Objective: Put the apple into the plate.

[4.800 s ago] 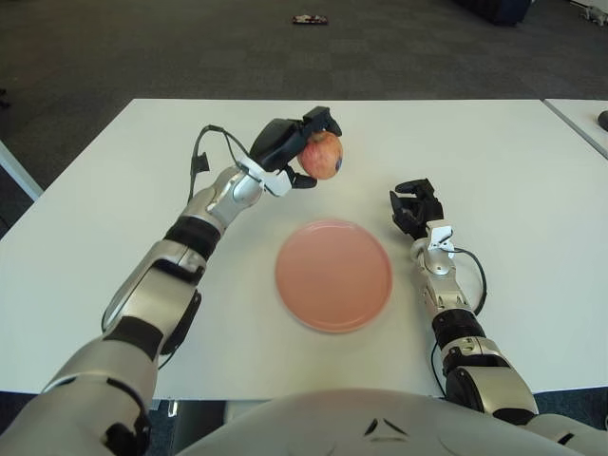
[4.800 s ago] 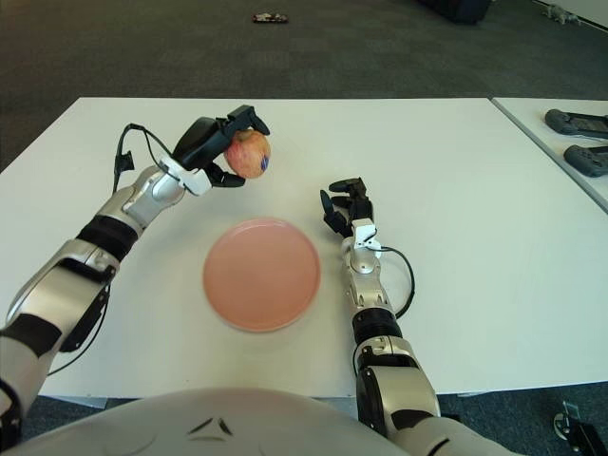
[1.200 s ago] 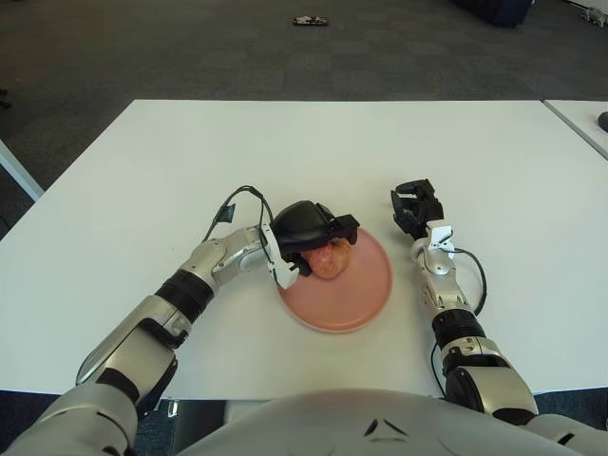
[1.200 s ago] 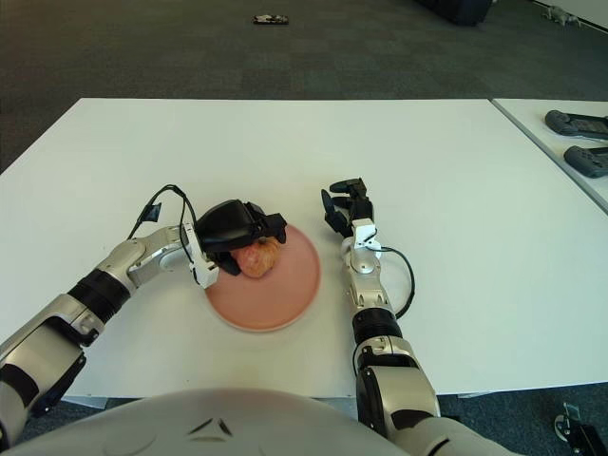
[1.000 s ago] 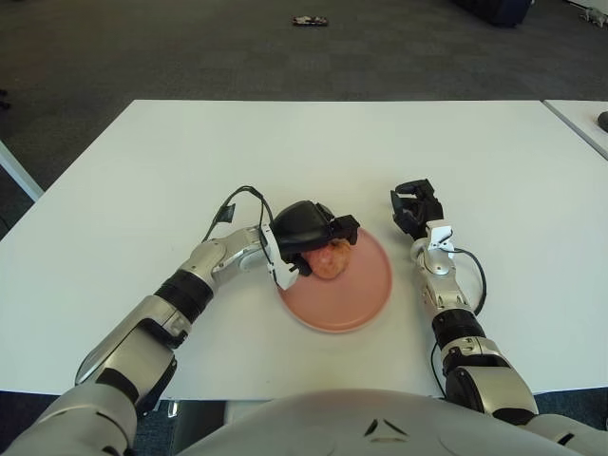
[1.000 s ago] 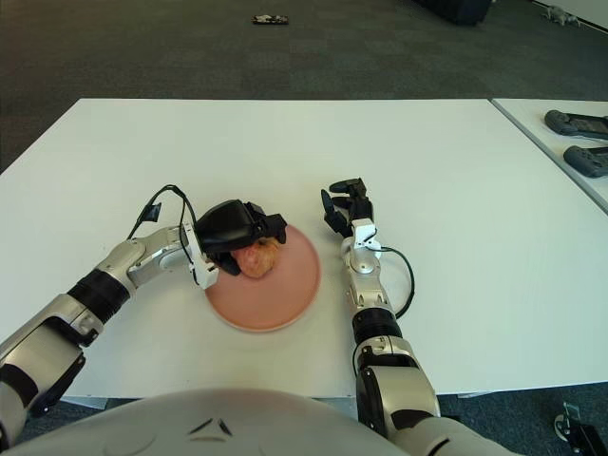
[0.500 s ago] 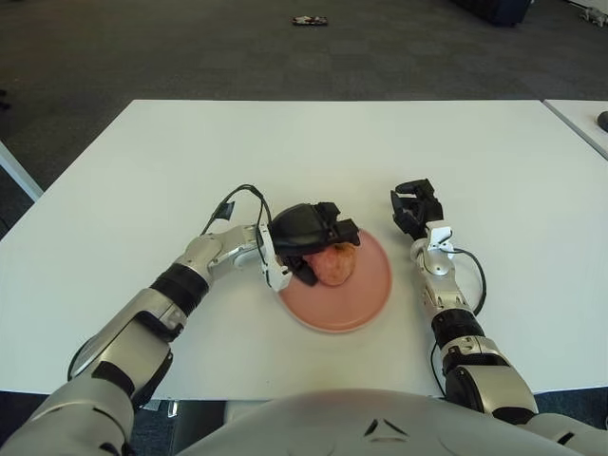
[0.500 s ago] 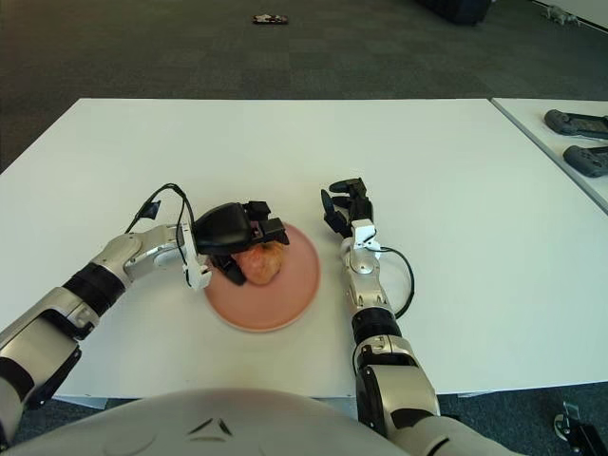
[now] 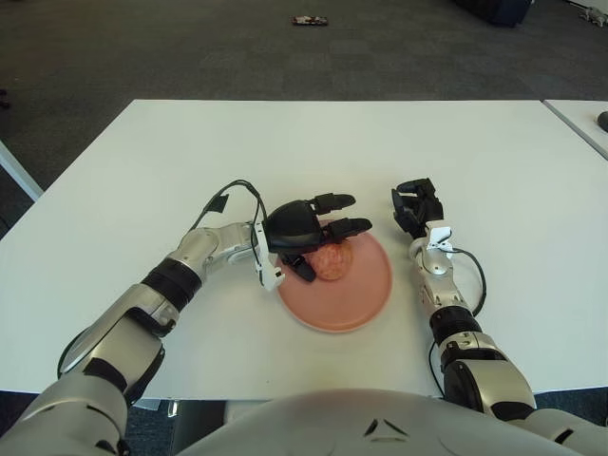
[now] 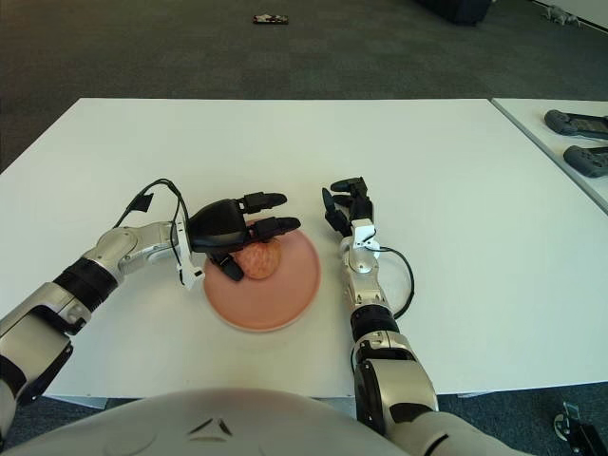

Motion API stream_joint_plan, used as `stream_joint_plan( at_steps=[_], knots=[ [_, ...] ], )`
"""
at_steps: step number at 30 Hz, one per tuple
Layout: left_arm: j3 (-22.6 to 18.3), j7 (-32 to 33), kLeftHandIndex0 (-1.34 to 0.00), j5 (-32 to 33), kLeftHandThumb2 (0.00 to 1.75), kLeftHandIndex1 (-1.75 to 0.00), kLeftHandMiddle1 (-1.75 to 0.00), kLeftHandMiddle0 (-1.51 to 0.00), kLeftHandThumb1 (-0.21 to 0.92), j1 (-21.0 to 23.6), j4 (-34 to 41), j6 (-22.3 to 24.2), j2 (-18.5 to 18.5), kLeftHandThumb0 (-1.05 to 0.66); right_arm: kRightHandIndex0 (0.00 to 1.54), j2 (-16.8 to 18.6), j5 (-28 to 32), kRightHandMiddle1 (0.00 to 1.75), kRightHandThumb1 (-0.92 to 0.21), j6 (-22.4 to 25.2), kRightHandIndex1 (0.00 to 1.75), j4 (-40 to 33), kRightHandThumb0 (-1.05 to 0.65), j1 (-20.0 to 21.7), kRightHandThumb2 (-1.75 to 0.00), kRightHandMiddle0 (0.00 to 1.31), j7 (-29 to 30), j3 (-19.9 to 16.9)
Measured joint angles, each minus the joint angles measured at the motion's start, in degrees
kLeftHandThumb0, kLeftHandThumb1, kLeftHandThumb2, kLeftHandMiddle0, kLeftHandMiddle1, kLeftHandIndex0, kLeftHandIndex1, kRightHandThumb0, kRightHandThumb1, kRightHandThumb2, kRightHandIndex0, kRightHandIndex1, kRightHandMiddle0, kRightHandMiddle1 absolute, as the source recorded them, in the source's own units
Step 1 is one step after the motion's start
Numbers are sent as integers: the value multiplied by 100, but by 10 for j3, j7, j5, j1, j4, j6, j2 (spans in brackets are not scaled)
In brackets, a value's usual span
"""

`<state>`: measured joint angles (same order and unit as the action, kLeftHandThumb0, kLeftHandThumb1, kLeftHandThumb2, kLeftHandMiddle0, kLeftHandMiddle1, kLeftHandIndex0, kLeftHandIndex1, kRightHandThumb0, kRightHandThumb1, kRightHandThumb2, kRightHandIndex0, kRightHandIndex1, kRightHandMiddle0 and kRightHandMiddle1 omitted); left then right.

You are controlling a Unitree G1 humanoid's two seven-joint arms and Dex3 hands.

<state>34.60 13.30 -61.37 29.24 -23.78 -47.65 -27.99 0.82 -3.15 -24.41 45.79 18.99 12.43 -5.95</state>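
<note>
The red-yellow apple [image 9: 332, 261] lies on the pink plate [image 9: 356, 294], close to its centre, near the middle of the white table. My left hand [image 9: 306, 231] hovers just above and to the left of the apple, fingers spread and apart from it. In the right eye view the apple [image 10: 258, 259] shows under the left hand [image 10: 235, 234] on the plate [image 10: 280, 299]. My right hand [image 9: 414, 206] rests on the table just right of the plate, fingers curled and holding nothing.
The white table [image 9: 142, 171] spreads wide around the plate. A second table with two dark controllers [image 10: 577, 123] stands at the far right. A small dark object [image 9: 310, 19] lies on the carpet beyond the table.
My left hand carried the apple down from the table's left rear onto the plate, and is now opening its fingers; the apple stays on the plate. The right hand has not moved.
</note>
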Motion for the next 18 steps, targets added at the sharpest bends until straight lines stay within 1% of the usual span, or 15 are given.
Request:
stream_joint_plan(
  at_steps=[3,5,8,13,18],
  knots=[
    [0,0,0,0,81,0,0,0,92,1,3,0,-4,-105,29,0,-1,168,-92,-1,141,1,-1,0,-40,30,2,1],
    [0,-1,0,0,80,0,0,0,92,2,4,0,-6,-105,29,0,-1,160,-92,-1,149,1,-1,0,-39,30,2,1],
    [0,-2,0,1,78,0,0,0,92,6,5,-1,-8,-105,28,0,-1,158,-92,-1,153,2,-1,0,-40,29,1,1],
    [0,-3,0,3,76,0,0,0,92,12,5,-2,-9,-105,29,0,3,168,-92,-2,144,2,-1,0,-41,28,-6,-1],
    [0,-4,0,11,73,0,0,0,92,15,4,-3,-9,-105,30,0,4,171,-92,-7,142,4,-1,0,-41,26,-10,-3]
  ],
)
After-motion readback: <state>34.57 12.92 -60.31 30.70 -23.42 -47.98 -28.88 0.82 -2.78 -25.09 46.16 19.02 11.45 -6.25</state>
